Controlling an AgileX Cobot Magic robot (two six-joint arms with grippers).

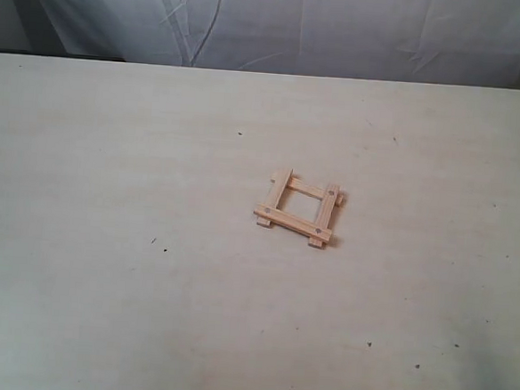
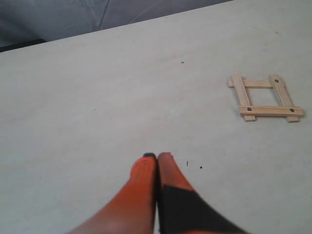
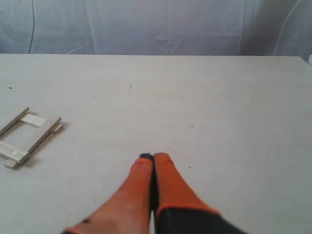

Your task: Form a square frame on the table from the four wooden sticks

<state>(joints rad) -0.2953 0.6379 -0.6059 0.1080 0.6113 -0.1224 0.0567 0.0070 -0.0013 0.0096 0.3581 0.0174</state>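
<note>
Well apart from left pincer [image 2: 157, 157] and right pincer [image 3: 153, 157], both clenched, lies the seemingly complete square frame [image 1: 299, 208].

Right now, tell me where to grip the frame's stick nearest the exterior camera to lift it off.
Probably that near stick at mid-span, from straight above, gripped across its narrow width: it lies flat on top of both side sticks, and its middle bridges the opening, clear of the crossings.

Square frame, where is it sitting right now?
In the exterior view the square frame lies flat on the table, just right of centre. The left claw and right claw are both shut and apart from it.
</note>
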